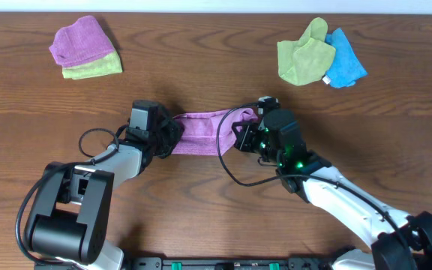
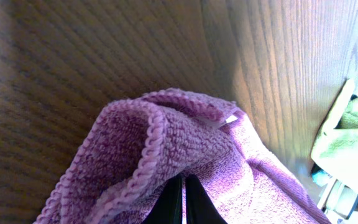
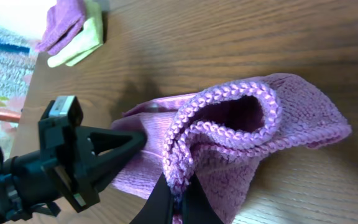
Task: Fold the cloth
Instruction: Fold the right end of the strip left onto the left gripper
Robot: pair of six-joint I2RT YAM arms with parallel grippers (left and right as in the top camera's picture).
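Purple cloth (image 1: pixel 201 133) mid-tabletop (image 1: pixel 216 90), stretched as a narrow band between both arms. Fluffy looped microfibre with a stitched corded hem, edges rolled over. Left end effector (image 2: pixel 182 198) is pinched tight on one end of the cloth, and the right end effector (image 3: pixel 180 202) is clamped on the other hem. Small white tag (image 2: pixel 230 119) in a fold. Tabletop is dark wood grain. Second purple cloth (image 1: pixel 83 39) on a lime cloth (image 1: pixel 94 69) far left; crumpled green cloth (image 1: pixel 304 54) and blue cloth (image 1: pixel 346 61) far right.

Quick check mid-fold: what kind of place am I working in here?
Likely a robot test bench: a wooden table, a purple-and-lime pile and a lime-and-blue pile of spare cloths, the cloth held by the left claw and right claw.
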